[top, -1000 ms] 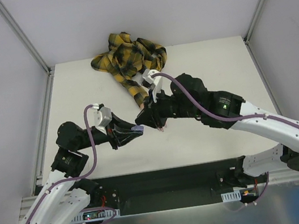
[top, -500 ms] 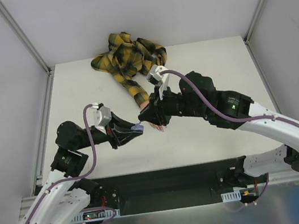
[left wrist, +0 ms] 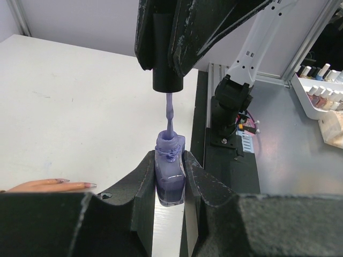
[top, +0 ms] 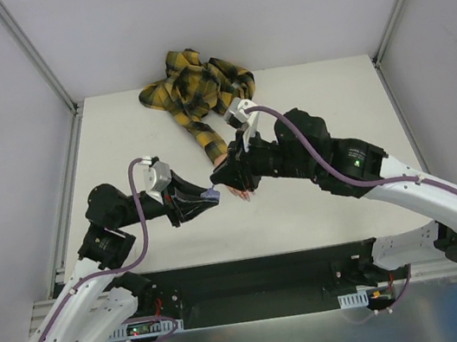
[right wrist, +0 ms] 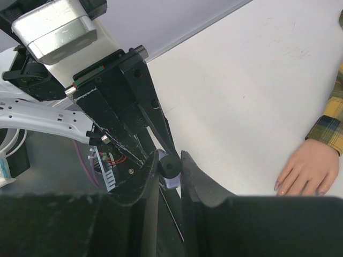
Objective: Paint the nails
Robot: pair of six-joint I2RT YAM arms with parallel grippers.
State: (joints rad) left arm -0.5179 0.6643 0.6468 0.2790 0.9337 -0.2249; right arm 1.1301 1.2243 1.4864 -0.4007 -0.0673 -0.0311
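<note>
Roughly mid-table, the two grippers stood tip to tip. Left gripper (left wrist: 170, 156): jaws narrowed onto the small purple nail polish bottle (left wrist: 170, 184), clamped by its flat sides, upright, neck uncapped with polish smeared round the rim. Right gripper (right wrist: 169, 160): nearly closed on the black cap (left wrist: 166, 64), held directly above the bottle. Brush stem (left wrist: 170, 112) hung from the cap, its lower end inside the bottle neck; bristles not visible. Mannequin hand (right wrist: 304, 168) lay palm down on the white table (top: 321, 94), just beside the grippers, yellow-black plaid sleeve (top: 197, 88) bunched toward the far edge. The nails (right wrist: 279, 187), pinkish-purple, tipped the fingers, apart from brush and bottle. Whether any carried wet polish: could not tell.
</note>
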